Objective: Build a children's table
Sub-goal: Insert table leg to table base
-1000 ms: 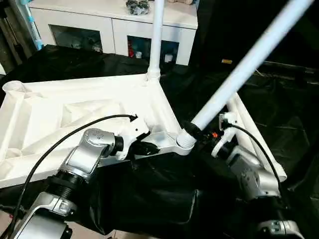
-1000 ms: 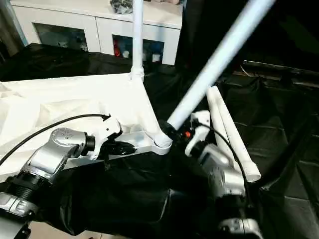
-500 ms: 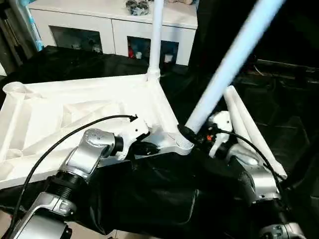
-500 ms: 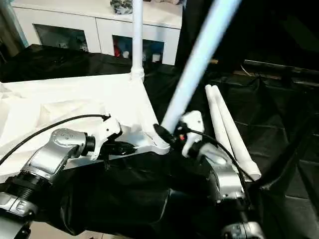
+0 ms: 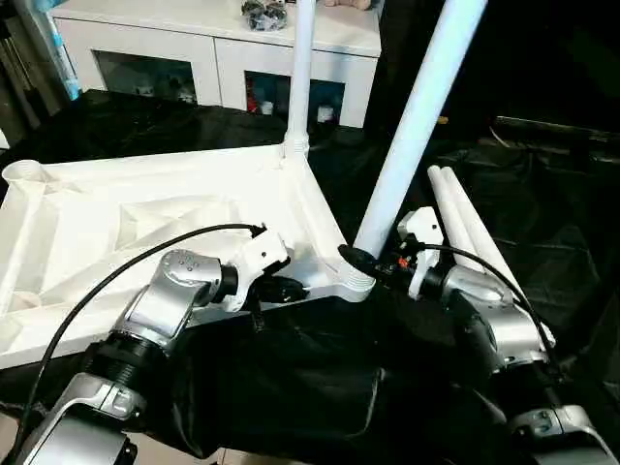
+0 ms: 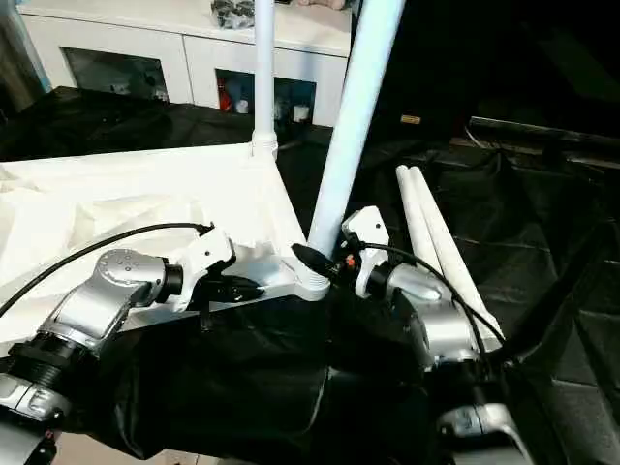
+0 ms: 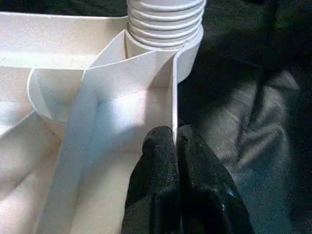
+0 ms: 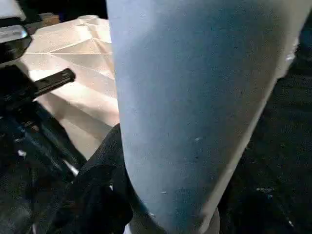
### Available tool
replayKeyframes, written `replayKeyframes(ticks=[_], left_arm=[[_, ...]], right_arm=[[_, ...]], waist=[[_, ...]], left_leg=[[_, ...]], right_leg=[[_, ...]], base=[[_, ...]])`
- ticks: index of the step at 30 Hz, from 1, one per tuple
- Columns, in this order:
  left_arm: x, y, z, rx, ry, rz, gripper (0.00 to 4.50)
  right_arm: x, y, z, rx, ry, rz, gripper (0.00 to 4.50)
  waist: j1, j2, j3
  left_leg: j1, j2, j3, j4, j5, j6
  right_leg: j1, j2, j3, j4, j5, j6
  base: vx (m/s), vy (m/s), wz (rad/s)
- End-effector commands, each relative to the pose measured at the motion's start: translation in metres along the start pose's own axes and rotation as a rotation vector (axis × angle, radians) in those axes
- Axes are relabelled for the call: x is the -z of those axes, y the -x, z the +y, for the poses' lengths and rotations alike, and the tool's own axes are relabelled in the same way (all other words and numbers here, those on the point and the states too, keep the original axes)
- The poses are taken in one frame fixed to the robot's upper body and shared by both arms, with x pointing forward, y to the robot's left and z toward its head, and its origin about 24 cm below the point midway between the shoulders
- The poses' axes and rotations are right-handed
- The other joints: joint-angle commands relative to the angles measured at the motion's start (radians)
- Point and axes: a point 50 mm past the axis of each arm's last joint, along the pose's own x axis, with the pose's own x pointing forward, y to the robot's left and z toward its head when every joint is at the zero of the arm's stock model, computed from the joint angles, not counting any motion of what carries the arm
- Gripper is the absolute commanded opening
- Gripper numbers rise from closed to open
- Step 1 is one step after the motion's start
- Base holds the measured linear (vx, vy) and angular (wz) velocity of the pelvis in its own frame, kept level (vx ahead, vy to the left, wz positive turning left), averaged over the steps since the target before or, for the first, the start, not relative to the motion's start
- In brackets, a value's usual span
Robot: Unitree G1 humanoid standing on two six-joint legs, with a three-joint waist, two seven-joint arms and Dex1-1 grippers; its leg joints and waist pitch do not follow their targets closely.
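At the near right corner of the upturned table top [image 5: 145,218], a tapered leg [image 5: 417,116] stands with its ridged end in the corner socket [image 5: 356,281]. The right gripper [image 5: 373,263] clasps it just above the socket, and it has swung from a steep lean to nearly upright. The left gripper [image 7: 176,146] pinches the rim beside it, fingers closed. Another leg [image 5: 298,73] stands, seemingly seated, at the far corner; two spare legs [image 5: 465,218] lie on the black cloth [image 5: 291,387].

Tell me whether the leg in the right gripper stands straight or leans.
Leaning slightly. The leg, held near its base by the right gripper, slants beside the upright far leg.
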Motion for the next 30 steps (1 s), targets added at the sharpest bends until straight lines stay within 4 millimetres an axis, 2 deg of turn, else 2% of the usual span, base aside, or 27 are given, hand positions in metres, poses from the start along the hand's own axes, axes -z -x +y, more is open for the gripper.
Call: replayKeyframes(ticks=[1,5,6,7,9,10,12,19,23,24,25,26,27,28,30], left_arm=[[-0.002,-0.001,-0.007,0.072,-0.042,-0.019,0.0],[-0.003,0.005,-0.006,0.093,-0.071,-0.013,0.0],[-0.004,0.009,-0.004,0.109,-0.093,-0.012,0.0],[-0.005,0.011,-0.003,0.124,-0.109,-0.013,0.0],[-0.005,0.013,-0.003,0.131,-0.115,-0.01,0.0],[-0.005,0.015,-0.002,0.143,-0.121,-0.01,0.0],[-0.005,0.019,-0.001,0.154,-0.125,-0.004,0.0],[-0.007,0.022,0.007,0.098,-0.113,-0.001,0.0],[-0.012,0.015,0.014,0.011,-0.059,-0.026,0.0],[-0.013,0.014,0.015,-0.005,-0.047,-0.026,0.0],[-0.014,0.012,0.016,-0.023,-0.037,-0.025,0.0],[-0.016,0.01,0.017,-0.047,-0.033,-0.025,0.0],[-0.02,0.005,0.021,-0.103,-0.017,-0.023,0.0],[-0.022,0.003,0.022,-0.124,-0.012,-0.023,0.0],[-0.027,-0.002,0.026,-0.177,0.006,-0.026,0.0]], right_arm=[[0.025,0.001,0.012,-0.108,-0.066,0.082,1.88],[0.027,0.004,0.015,-0.184,-0.048,0.088,1.88],[0.028,0.006,0.016,-0.221,-0.045,0.095,1.88],[0.028,0.007,0.017,-0.245,-0.047,0.102,1.88],[0.029,0.008,0.017,-0.263,-0.04,0.109,1.88],[0.03,0.009,0.018,-0.281,-0.037,0.115,1.88],[0.031,0.01,0.018,-0.307,-0.034,0.123,1.88],[0.029,0.002,0.016,-0.308,-0.032,0.097,1.88],[0.032,-0.007,0.01,-0.193,-0.038,0.099,1.88],[0.033,-0.008,0.008,-0.16,-0.033,0.103,1.88],[0.033,-0.01,0.006,-0.132,-0.029,0.1,1.88],[0.033,-0.012,0.004,-0.095,-0.035,0.096,1.88],[0.034,-0.017,0.001,-0.004,-0.043,0.087,1.88],[0.034,-0.019,-0.001,0.027,-0.049,0.084,1.88],[0.036,-0.023,-0.003,0.105,-0.076,0.085,1.88]], waist=[[0.003,0.006,-0.049],[0.004,0.003,-0.05],[0.005,-0.002,-0.05],[0.006,-0.001,-0.05],[0.005,-0.001,-0.049],[0.006,-0.007,-0.049],[0.007,-0.005,-0.049],[0.009,-0.011,-0.048],[0.009,-0.012,-0.044],[0.012,-0.009,-0.044],[0.009,-0.011,-0.043],[0.009,-0.013,-0.044],[0.009,-0.011,-0.044],[0.008,-0.011,-0.044],[0.01,-0.013,-0.046]], left_leg=[[-0.015,0.029,-0.003,-0.075,-0.124,0.049],[-0.012,0.032,0.0,-0.073,-0.095,0.069],[-0.011,0.033,-0.001,-0.074,-0.088,0.074],[-0.012,0.032,-0.001,-0.074,-0.09,0.076],[-0.009,0.034,0.0,-0.075,-0.1,0.073],[-0.009,0.035,0.0,-0.076,-0.106,0.071],[-0.009,0.035,-0.001,-0.077,-0.117,0.067],[-0.008,0.035,-0.001,-0.078,-0.117,0.054],[-0.006,0.035,-0.002,-0.081,-0.157,0.028],[-0.003,0.035,-0.003,-0.081,-0.165,0.022],[-0.006,0.034,-0.004,-0.082,-0.172,0.015],[-0.009,0.034,-0.006,-0.084,-0.17,0.013],[-0.004,0.033,-0.004,-0.082,-0.17,0.006],[-0.004,0.033,-0.004,-0.083,-0.17,0.004],[-0.008,0.032,-0.005,-0.082,-0.153,0.007]], right_leg=[[0.053,-0.068,0.038,-0.076,-0.138,-0.223],[0.051,-0.068,0.036,-0.072,-0.097,-0.243],[0.051,-0.069,0.035,-0.07,-0.094,-0.246],[0.051,-0.07,0.035,-0.071,-0.098,-0.246],[0.049,-0.07,0.035,-0.072,-0.107,-0.246],[0.049,-0.07,0.034,-0.073,-0.113,-0.246],[0.048,-0.072,0.035,-0.072,-0.13,-0.245],[0.049,-0.073,0.034,-0.072,-0.127,-0.251],[0.044,-0.075,0.037,-0.08,-0.223,-0.233],[0.041,-0.075,0.036,-0.082,-0.241,-0.229],[0.044,-0.075,0.037,-0.084,-0.262,-0.219],[0.046,-0.076,0.036,-0.084,-0.272,-0.212],[0.039,-0.074,0.036,-0.085,-0.272,-0.208],[0.039,-0.074,0.037,-0.084,-0.269,-0.208],[0.044,-0.073,0.036,-0.082,-0.242,-0.209]], base=[[0.0,0.0,0.0],[0.0,0.0,0.0],[0.0,0.0,0.0],[0.0,0.0,0.0],[0.0,0.0,0.0],[0.0,0.0,0.0],[0.0,0.0,0.0],[0.0,0.0,0.0],[0.0,0.0,0.0],[0.0,0.0,0.0],[0.0,0.0,0.0],[0.0,0.0,0.0],[0.0,0.0,0.0],[0.0,0.0,0.0],[0.0,0.0,0.0]])
